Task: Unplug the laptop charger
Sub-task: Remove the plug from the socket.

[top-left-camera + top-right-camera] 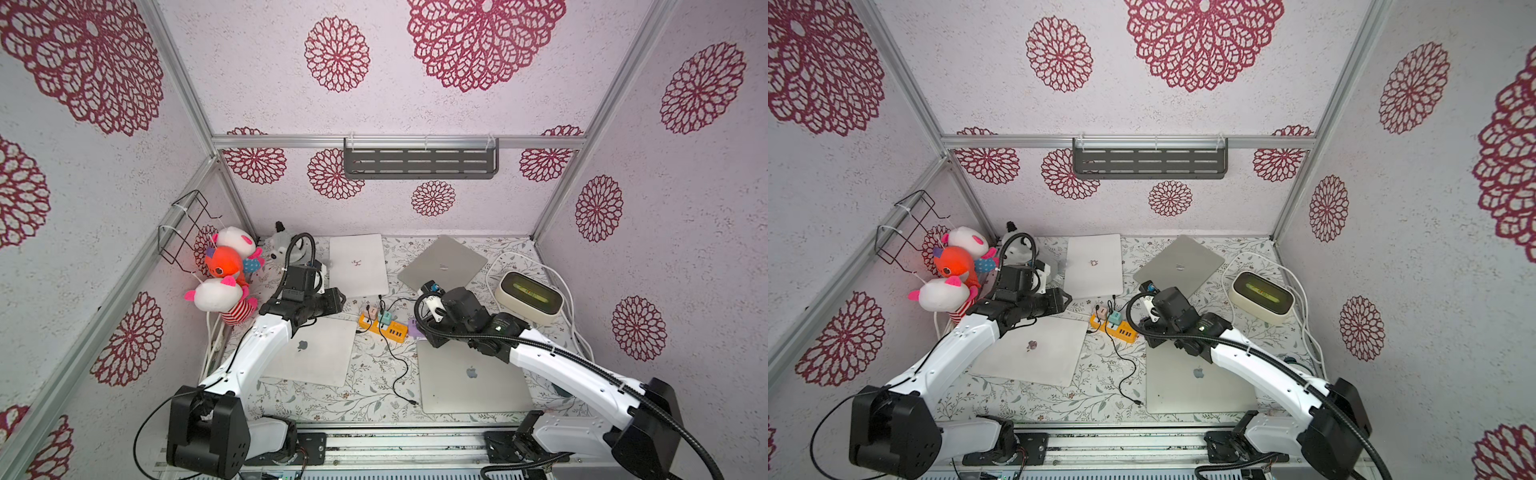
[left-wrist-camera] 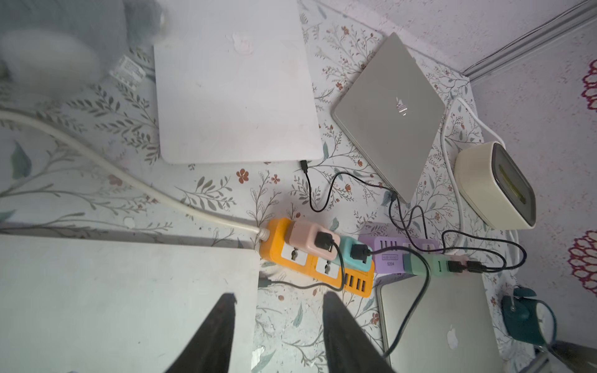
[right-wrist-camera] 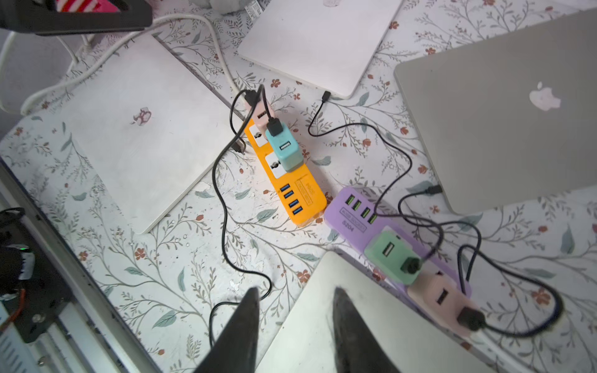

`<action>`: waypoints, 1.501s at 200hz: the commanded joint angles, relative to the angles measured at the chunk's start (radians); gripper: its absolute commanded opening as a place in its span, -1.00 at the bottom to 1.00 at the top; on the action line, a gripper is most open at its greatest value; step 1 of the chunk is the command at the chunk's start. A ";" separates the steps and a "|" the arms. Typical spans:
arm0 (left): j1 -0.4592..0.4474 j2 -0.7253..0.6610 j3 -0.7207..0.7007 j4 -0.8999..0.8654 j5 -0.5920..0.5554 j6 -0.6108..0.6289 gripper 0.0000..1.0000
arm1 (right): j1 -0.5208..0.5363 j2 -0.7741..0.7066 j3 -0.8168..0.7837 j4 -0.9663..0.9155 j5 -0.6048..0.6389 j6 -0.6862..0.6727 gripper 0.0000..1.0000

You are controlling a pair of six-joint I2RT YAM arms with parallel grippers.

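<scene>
**What lies on the table, and what is it made of?**

We see a floral tablecloth (image 1: 365, 403) with four closed, slab-flat laptops on it. A matte near white laptop (image 1: 316, 353) lies by the left arm, with a far white laptop (image 1: 359, 264) behind it. A brushed far silver laptop (image 1: 442, 264) is at the back, and a near silver laptop (image 1: 469, 378) lies under the right arm. Between them, a glossy orange power strip (image 2: 290, 258), a long plastic bar, lies end to end with a lilac power strip (image 2: 387, 255).

**Where is the charger?**

A rounded pink charger cube (image 2: 311, 240) and a teal charger cube (image 2: 355, 255) stand plugged into the orange power strip. A thin black cable (image 2: 303, 285) runs from the pink cube to the near white laptop's edge. We cannot tell whether its plug is seated there.

**And the grippers?**

The left gripper (image 2: 279, 295) hovers with its black tapered fingers partly spread and nothing between them, over the near white laptop's edge. The right gripper (image 3: 296, 290) is likewise parted and empty, above the near silver laptop's corner.
</scene>
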 commanded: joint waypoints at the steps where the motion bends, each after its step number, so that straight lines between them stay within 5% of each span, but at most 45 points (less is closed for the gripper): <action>1: 0.013 0.037 0.003 0.015 0.095 -0.046 -0.08 | 0.004 0.066 0.020 0.100 0.021 -0.149 -0.17; 50: 0.026 0.157 -0.012 0.082 0.183 -0.097 -0.25 | -0.013 0.230 0.092 0.195 -0.069 -0.276 -0.12; 121: 0.026 0.294 -0.016 0.159 0.242 -0.137 -0.33 | -0.074 0.383 0.134 0.313 -0.257 -0.287 -0.06; 300: -0.004 0.473 -0.004 0.227 0.256 -0.144 -0.36 | -0.091 0.557 0.197 0.390 -0.316 -0.278 -0.09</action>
